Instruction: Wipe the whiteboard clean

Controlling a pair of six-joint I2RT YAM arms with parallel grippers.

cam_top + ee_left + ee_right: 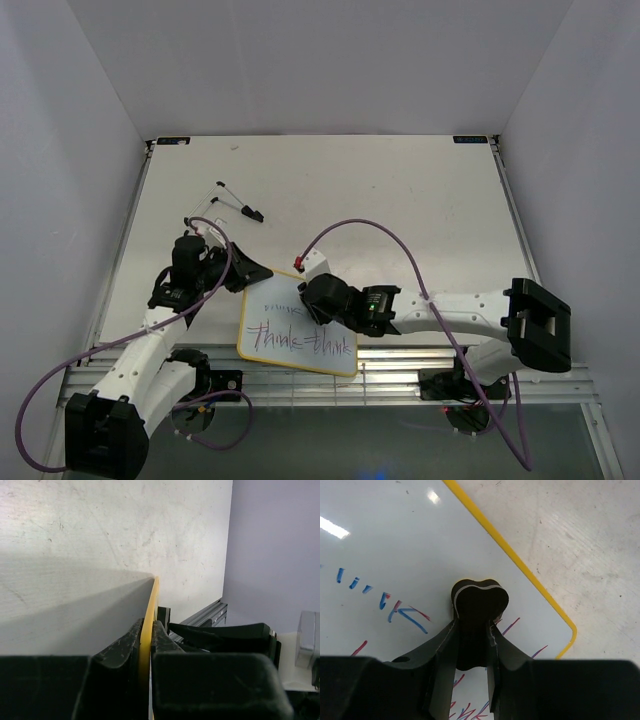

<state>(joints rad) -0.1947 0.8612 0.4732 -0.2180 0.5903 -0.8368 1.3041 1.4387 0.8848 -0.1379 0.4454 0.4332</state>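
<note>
Okay: whiteboard (275, 318) edge pinched in L end effector (146, 631).

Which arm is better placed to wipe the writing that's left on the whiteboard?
Right. The right gripper holds the eraser over the whiteboard, beside the remaining writing. The left gripper is shut on the board's yellow frame, steadying it.

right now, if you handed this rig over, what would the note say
Left gripper: shut on the whiteboard at its yellow edge; the board sits at the near edge of the table.
Right gripper: shut on the eraser, held at the board's face.
Done: eraser in hand, board gripped.
Left: blue and red writing remains; wipe it all off.
</note>
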